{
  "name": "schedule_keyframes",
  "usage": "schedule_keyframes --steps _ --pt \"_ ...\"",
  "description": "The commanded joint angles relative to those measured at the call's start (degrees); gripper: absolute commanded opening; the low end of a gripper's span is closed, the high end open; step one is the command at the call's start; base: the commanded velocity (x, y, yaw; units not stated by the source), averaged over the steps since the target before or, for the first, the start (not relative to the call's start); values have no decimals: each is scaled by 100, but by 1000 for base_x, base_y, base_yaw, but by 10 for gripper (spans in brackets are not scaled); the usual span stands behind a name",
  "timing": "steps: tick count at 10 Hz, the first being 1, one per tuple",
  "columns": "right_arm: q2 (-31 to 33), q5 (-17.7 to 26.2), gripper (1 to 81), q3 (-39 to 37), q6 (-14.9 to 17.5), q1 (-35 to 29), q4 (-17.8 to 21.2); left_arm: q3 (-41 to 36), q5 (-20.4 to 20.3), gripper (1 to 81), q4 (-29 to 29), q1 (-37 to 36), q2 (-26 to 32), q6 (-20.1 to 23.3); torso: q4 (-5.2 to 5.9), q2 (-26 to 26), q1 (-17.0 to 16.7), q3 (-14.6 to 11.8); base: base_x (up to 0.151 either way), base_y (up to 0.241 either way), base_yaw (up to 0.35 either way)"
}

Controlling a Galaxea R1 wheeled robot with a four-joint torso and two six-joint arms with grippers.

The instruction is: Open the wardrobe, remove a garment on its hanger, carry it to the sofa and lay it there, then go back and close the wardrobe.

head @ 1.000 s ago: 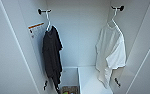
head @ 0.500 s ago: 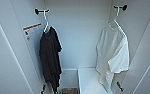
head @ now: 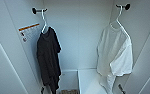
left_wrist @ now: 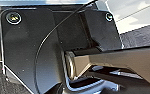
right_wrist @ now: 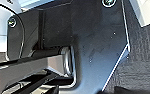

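Wardrobe (head: 78,35) is standing wide open in the head view, so you get a straight look into the white interior. Over on the right side the white shirt (head: 114,51) hangs on its thin white hanger (head: 119,18), and the hook of that hanger is looped over a dark round peg (head: 126,6) up on the right wall. The shirt hangs a bit lopsided, with one sleeve sticking out toward the right and a tail of fabric trailing low near the bottom shelf (head: 88,77). On the left side there's a black garment (head: 49,58) on a similar white hanger (head: 44,21), hooked over its own dark peg (head: 35,10), well apart from the white shirt. Beside it, on the left inner wall, there's a label with an orange stripe (head: 28,31), too blurry to read. Both wrist views show dark robot hardware with some dark carpet (right_wrist: 141,62) behind it, and honestly I can't tell whether either claw is spread or pressed together.
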State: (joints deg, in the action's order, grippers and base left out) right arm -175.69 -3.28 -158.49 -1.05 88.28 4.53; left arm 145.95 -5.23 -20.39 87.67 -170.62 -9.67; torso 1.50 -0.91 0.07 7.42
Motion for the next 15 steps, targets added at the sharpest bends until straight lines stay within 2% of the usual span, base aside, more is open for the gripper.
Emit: schedule_keyframes --steps 1,3,4,6,7,11,12,13,14,15 --pt "-21 363 811 12 26 -148 65 -40 286 811 -44 -141 1 17 0 0 0 0 0 0 0" --pt "-12 371 811 12 26 -148 56 -40 286 811 -35 -132 1 9 0 -2 -5 0 0 0 0" --pt "-21 381 811 12 35 -148 48 -40 286 811 -35 -132 1 0 -442 -2 -5 0 0 0 0" --pt "-21 381 811 12 35 -148 39 -40 286 811 -35 -141 1 9 -664 -2 -5 0 0 0 0" --pt "-21 381 811 12 34 -140 39 -40 286 811 -44 -141 1 9 -830 -2 -5 0 0 0 0" --pt "-21 381 811 12 26 -130 47 -40 294 811 -61 -141 1 9 -1645 -2 -7 0 0 0 0" --pt "-21 381 811 12 26 -131 47 -40 294 811 -52 -141 -7 9 -1796 -2 -7 0 0 0 0" --pt "-21 381 811 12 26 -131 47 -40 286 811 -61 -141 -25 9 -1499 -2 -7 0 0 0 0" --pt "-21 381 811 12 26 -131 47 -48 286 811 -26 -141 -60 0 -1659 -2 -7 0 0 0 0" --pt "-21 381 811 12 26 -131 47 -40 294 811 -35 -141 -96 -35 -1742 0 -7 0 0 0 0"
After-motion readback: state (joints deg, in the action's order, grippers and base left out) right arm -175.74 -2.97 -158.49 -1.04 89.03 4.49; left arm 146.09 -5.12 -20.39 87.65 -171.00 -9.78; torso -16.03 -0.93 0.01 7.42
